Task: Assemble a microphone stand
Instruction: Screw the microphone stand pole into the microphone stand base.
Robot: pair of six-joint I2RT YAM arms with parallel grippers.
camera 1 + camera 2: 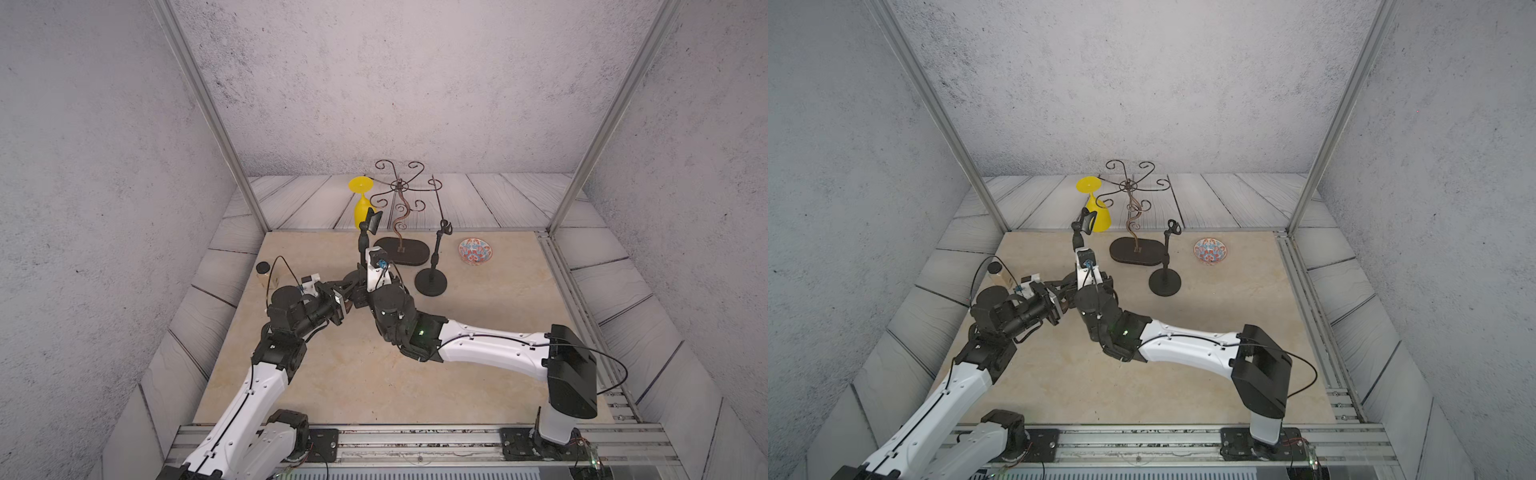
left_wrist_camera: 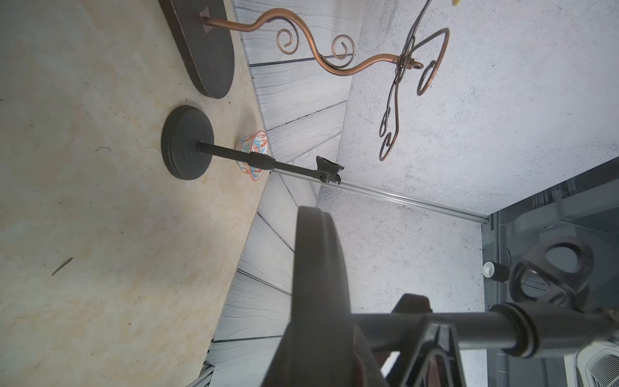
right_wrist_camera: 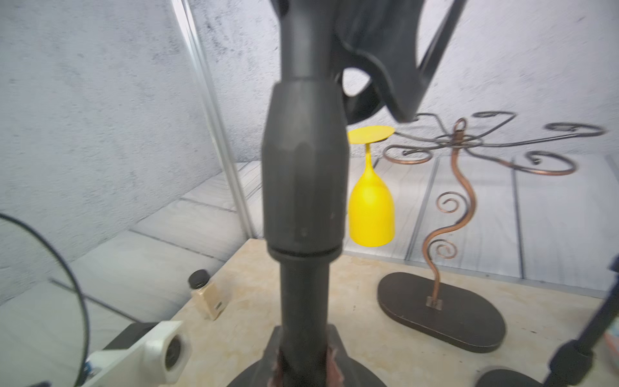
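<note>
Microphone stand (image 1: 362,244) is upright near mid-table (image 1: 332,374), with both arms converged on its lower end. In both top views the wrists cover the foot of the stand, so only the upper pole (image 1: 1077,240) and the clip (image 1: 1087,219) on top are visible, and neither grip can be read from there. The left wrist view fills this in: the round base (image 2: 318,284) is seen edge-on and the left gripper (image 2: 425,330) is clenched on the pole between the base and the collar (image 2: 514,330). The right wrist view looks up the pole past the thick collar. There the right gripper (image 3: 305,367) is clamped on the pole just above the base, with a reddish pad (image 3: 333,363) pressed to each side. The base is lifted clear of the table. A second stand (image 1: 432,270) stands free to the right of the held one, with nothing touching it. The patterned bowl (image 1: 475,250) appears in both top views, and in the left wrist view it sits behind the second stand's pole. A small jar (image 3: 207,300) near the left table edge shows in the top views and the right wrist view, not the left wrist view. A scrolled glass rack (image 1: 401,249) stands at the back with a yellow glass (image 3: 371,207) hanging upside down from it.
</note>
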